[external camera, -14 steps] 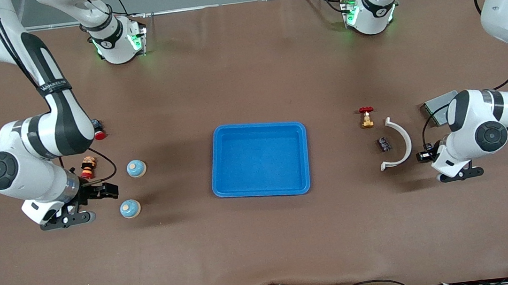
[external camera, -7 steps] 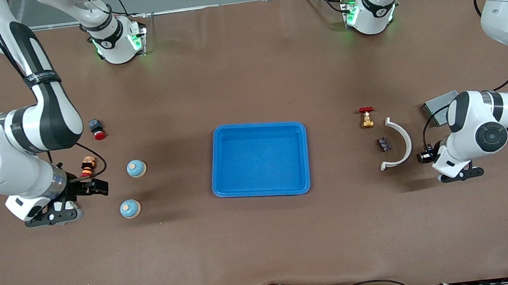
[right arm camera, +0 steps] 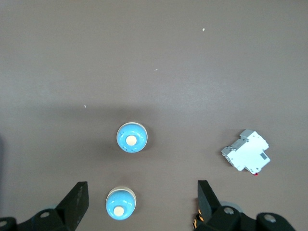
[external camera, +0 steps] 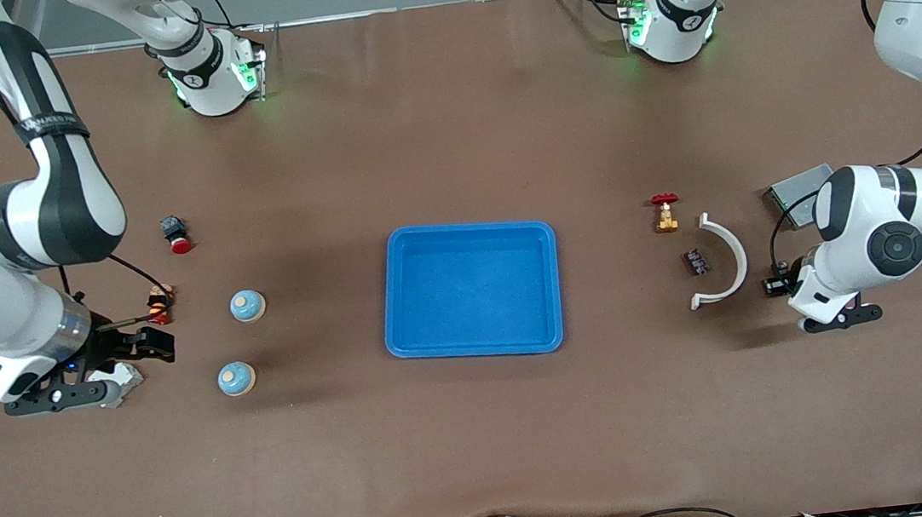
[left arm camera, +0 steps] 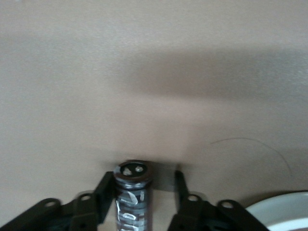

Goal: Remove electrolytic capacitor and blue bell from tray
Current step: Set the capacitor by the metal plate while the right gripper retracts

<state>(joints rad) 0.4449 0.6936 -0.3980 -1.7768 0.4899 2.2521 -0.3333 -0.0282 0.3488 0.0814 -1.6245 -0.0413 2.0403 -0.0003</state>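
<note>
Your left gripper [left arm camera: 143, 179], low at the left arm's table end, stands part-open. The capacitor [left arm camera: 132, 202] sits between its fingers, touching one only. Your right gripper [right arm camera: 142, 192] gapes wide and empty near two blue bells [right arm camera: 131, 138] on the table.

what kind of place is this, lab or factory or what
Most likely a robotics lab bench set up for manipulation trials. Two arms are bolted to a brown-covered table, an empty blue tray sits mid-table, and small unrelated parts such as two blue bells and a brass valve lie spread around it.
</note>
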